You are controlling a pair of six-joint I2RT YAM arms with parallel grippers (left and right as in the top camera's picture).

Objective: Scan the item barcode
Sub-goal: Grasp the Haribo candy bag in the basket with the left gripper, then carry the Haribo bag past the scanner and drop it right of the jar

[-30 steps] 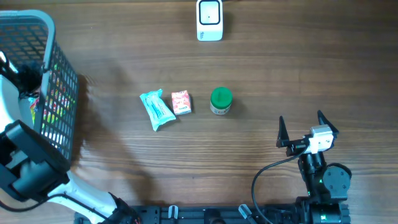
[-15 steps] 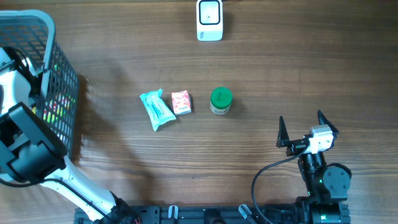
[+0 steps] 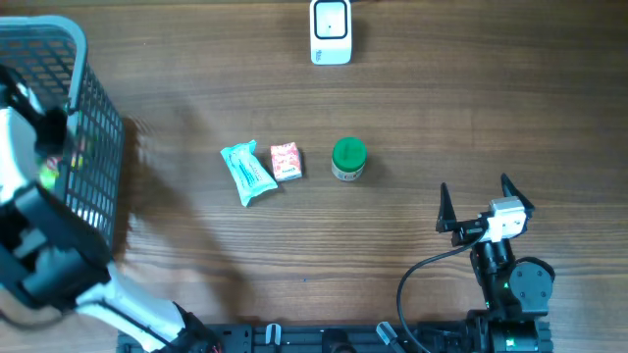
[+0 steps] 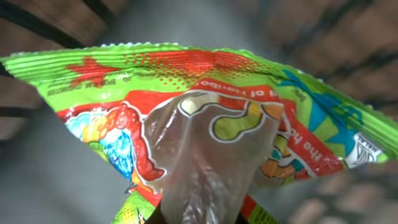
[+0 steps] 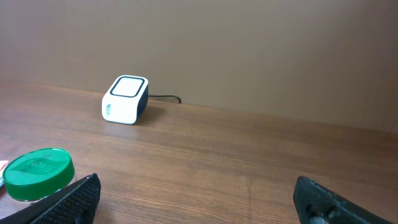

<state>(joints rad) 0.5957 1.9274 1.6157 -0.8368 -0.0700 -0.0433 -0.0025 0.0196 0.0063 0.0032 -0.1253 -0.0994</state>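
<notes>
Now: left gripper (image 3: pixel 49 137) pressed together, pinching the clear flap of a green gummy packet (image 4: pixel 199 124), down inside the basket (image 3: pixel 98 147). Right of the basket, in a row on the table: teal sachet (image 3: pixel 246 173), red carton (image 3: pixel 286 161) just beside it, green-lidded jar (image 3: pixel 348 158). Scanner (image 3: pixel 331 32) behind the jar, far side. Right gripper (image 3: pixel 474 186) well apart from the basket, jaws spread, nothing between them.
</notes>
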